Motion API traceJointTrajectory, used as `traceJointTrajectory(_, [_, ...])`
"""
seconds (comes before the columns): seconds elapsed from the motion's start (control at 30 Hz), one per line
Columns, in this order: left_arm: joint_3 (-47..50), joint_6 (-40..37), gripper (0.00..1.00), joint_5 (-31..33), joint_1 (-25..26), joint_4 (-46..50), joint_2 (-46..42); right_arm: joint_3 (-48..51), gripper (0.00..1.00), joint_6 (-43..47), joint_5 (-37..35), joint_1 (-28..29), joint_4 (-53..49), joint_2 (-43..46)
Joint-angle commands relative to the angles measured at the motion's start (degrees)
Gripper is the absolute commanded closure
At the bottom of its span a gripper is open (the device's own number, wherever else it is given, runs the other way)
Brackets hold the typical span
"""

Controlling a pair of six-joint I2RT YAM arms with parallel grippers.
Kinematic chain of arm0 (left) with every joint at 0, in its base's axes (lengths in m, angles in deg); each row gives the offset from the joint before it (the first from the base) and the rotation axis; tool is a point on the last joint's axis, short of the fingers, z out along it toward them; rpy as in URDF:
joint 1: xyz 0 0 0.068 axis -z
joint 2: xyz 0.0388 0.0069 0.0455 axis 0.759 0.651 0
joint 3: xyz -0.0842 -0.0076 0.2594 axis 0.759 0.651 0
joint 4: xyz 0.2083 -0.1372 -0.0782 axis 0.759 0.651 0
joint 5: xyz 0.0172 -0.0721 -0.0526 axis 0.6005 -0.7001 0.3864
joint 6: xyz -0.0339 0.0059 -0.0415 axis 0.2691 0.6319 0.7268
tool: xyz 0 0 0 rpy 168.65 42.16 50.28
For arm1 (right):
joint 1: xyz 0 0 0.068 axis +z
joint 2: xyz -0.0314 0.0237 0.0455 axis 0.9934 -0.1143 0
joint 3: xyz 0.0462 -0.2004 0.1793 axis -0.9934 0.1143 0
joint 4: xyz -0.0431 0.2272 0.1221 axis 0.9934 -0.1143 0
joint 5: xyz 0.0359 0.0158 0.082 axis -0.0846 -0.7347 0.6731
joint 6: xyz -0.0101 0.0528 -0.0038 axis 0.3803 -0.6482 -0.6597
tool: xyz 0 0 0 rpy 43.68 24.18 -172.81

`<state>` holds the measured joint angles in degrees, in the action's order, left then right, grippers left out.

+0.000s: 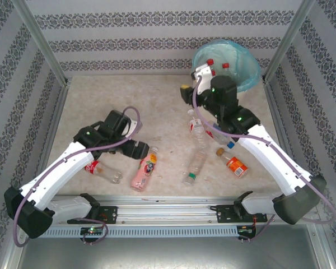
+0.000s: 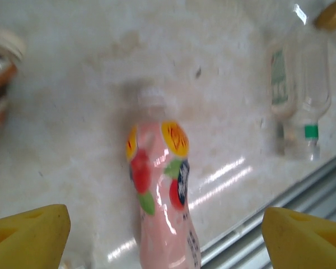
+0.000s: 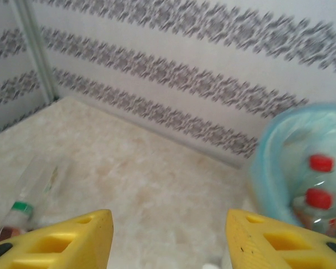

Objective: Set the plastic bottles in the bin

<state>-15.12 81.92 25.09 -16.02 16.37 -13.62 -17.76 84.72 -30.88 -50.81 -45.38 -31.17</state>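
Observation:
A pink bottle (image 2: 159, 190) with a fruit label lies on the table, cap pointing away. My left gripper (image 2: 165, 235) is open and hangs over it, one yellow finger on each side, not touching. From above, this left gripper (image 1: 140, 150) sits just behind the pink bottle (image 1: 144, 171). My right gripper (image 3: 168, 241) is open with nothing between its fingers, raised beside the bin (image 3: 285, 162). The bin (image 1: 252, 70), lined in turquoise, holds red-capped bottles (image 3: 319, 182). Two clear bottles (image 1: 196, 151) and an orange bottle (image 1: 235, 165) lie mid-table.
A red-labelled bottle (image 1: 101, 170) lies partly under my left arm. Patterned walls and metal posts close in the table on three sides. The arms' metal rail (image 1: 168, 212) runs along the near edge, close to the pink bottle's base.

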Motion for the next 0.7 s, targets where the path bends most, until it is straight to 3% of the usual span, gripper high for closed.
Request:
traceJointTrajectory(0.0, [3.4, 6.7, 0.11, 0.5, 3.9, 2.9, -0.9, 4.5, 0.44, -3.1, -1.1, 2.2, 4.0, 2.6])
traceJointTrajectory(0.27, [9.5, 12.2, 0.11, 4.2, 12.0, 1.0, 4.4, 16.1, 0.43, -8.3, -2.3, 4.6, 5.4, 11.8])
traceJointTrajectory(0.67, [17.3, 18.2, 0.11, 7.3, 15.8, -11.0, 13.1, 25.2, 0.41, -8.0, -5.6, 4.7, 4.5, 22.3])
